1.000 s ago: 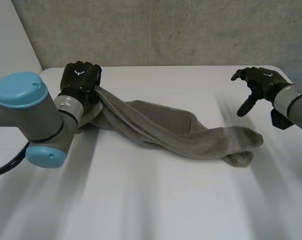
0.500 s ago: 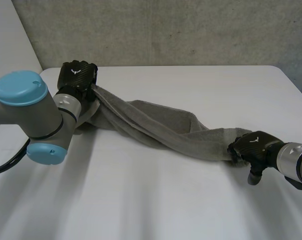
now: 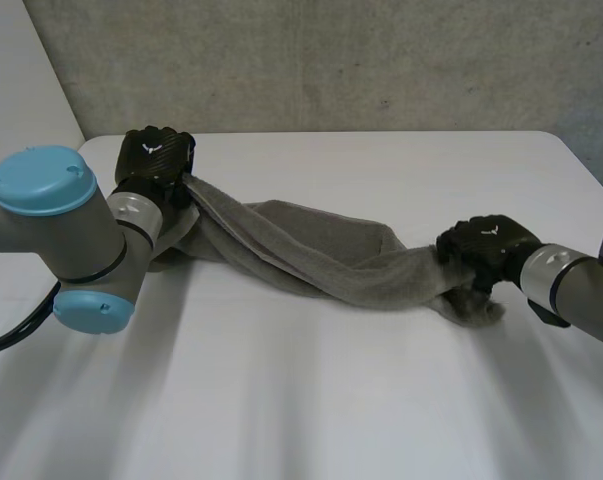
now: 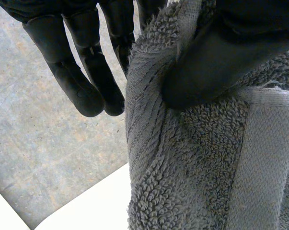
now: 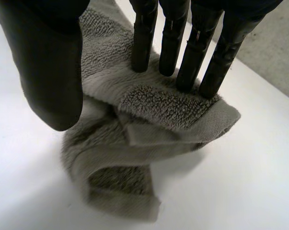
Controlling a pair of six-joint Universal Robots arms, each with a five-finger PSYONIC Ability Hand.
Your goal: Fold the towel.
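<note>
The towel (image 3: 311,250) spans the table (image 3: 381,170) between left hand (image 3: 156,155) and right hand (image 3: 486,245).

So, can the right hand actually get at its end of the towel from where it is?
Looks like yes: the right hand sits on the towel at that end, its straight fingers touching the cloth and the thumb just beside it. Nothing lies between hand and cloth.
</note>
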